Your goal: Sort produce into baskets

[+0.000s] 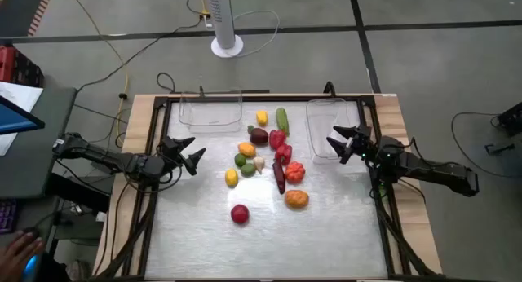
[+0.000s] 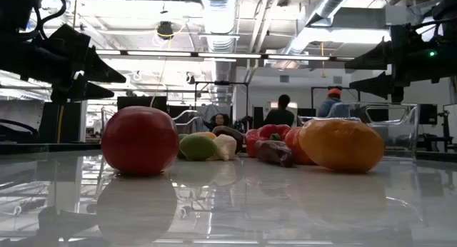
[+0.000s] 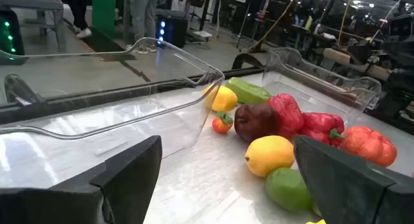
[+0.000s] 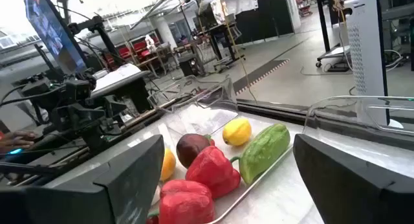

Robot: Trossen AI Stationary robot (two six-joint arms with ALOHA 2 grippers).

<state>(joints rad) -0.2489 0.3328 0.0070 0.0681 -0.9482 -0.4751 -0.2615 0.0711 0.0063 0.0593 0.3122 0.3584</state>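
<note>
Open-plan lab (exposed ceiling ducts (image 2: 214, 11); workstations)

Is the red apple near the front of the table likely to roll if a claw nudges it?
Probably. The red apple looks round and rests alone on the glossy table, with nothing beside it to stop it. Its smooth, shiny skin may also slip between claw fingers.

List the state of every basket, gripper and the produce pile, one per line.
left basket: empty, upright on the table.
right basket: empty, upright.
produce: all loose on the table between the baskets, none sorted.
red round piece: lying apart from the pile.
left gripper: open, empty, above the table.
right gripper: open, empty, over the right basket's edge.
</note>
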